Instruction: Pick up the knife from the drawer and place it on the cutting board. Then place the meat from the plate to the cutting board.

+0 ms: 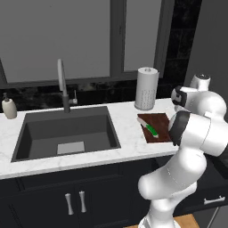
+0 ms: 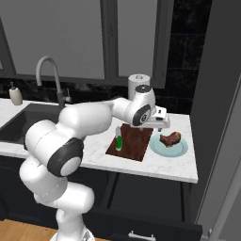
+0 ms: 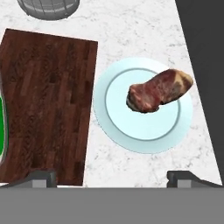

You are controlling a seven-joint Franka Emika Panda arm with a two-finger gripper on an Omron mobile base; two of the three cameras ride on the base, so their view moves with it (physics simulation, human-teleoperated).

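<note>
The knife (image 2: pixel 119 142), green-handled with a pale blade, lies on the reddish-brown cutting board (image 2: pixel 134 143) on the counter. In the left base view, the knife (image 1: pixel 150 128) rests across the board (image 1: pixel 160 133). Right of the board sits the light-blue plate (image 3: pixel 144 142) with the brownish meat (image 3: pixel 158 92) on it. My gripper (image 2: pixel 163 125) hovers open above the plate, nothing between its fingertips (image 3: pixel 42 176). The hand view catches the knife's green handle (image 3: pixel 2 127) at its left edge. The dark drawer (image 2: pixel 141 230) with its silver bar handle shows low, under the counter.
A paper-towel roll (image 1: pixel 146 88) stands behind the board. The sink (image 1: pixel 67 129) with its faucet (image 1: pixel 63 84) lies to the left, a soap bottle (image 1: pixel 8 107) beyond it. A dark tall panel (image 2: pixel 216 94) bounds the counter on the right.
</note>
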